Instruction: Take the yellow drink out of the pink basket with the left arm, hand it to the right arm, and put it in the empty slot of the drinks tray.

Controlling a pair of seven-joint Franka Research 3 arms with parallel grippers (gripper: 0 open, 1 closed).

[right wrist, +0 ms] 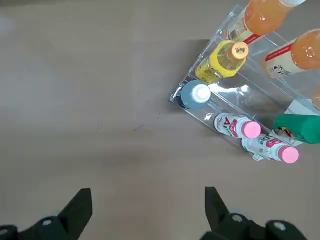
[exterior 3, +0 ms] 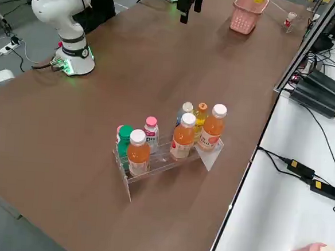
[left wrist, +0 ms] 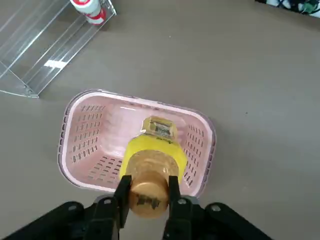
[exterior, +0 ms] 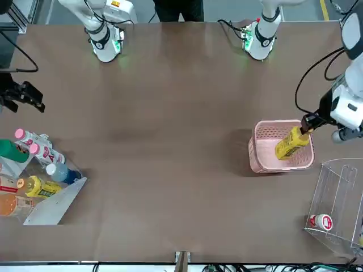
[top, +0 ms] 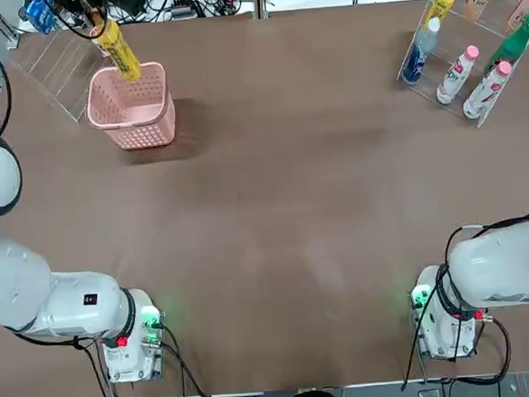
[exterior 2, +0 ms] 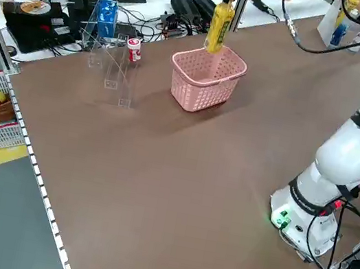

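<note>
The brown table (top: 292, 206) spreads wide between my two arms, and the step in hand is the first one: lifting the yellow drink out of the pink basket (top: 134, 108), which sits at the far left. At the far right stands the clear drinks tray (top: 472, 48), already filled with orange, green, pink-capped and blue bottles; from here I cannot pick out the empty slot with certainty.

My left pincer (left wrist: 148, 192) hangs above the basket, clamped on the cap end of the yellow drink (exterior: 292, 143). The bottle dangles tilted, its base just over the basket's rim, so I judge it is clear or nearly clear of the walls. My right pincer (right wrist: 145, 210) hovers spread wide above the table near the tray, holding nothing.

Next I judge the bottle has to travel rightward to the middle of the table, with my right arm coming over to meet it and gripping the body below my left fingers (left wrist: 120, 192).

The drink is a slim bottle with a yellow label, a tan cap and a small printed panel near the bottom.
</note>
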